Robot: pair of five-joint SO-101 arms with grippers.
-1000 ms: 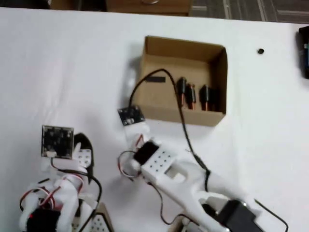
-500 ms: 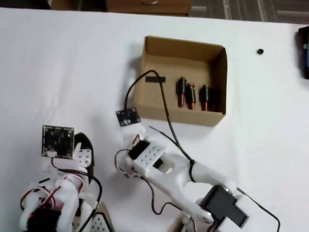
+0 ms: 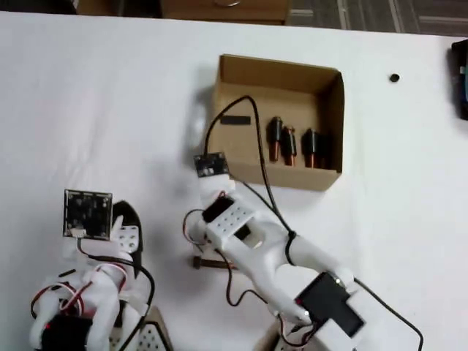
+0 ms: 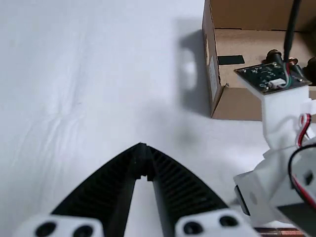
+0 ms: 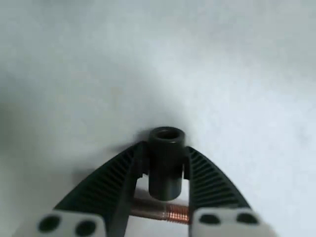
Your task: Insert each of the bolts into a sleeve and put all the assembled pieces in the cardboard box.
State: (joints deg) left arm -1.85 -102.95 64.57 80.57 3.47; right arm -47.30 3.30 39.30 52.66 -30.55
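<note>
My right jaws are closed on a black sleeve (image 5: 166, 163), and the copper bolt (image 5: 163, 211) lies on the bench (image 3: 110, 95) close to it. My left jaws are shut and hold nothing. I judge this to be the insertion step: next, bolt and sleeve must be aligned. Three assembled pieces (image 3: 289, 146) lie in the cardboard box (image 3: 281, 72). I can read no writing.

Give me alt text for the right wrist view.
The right gripper clamps a black sleeve between its fingers, open end showing, above the white table. A copper bolt lies crosswise nearer the camera.
</note>
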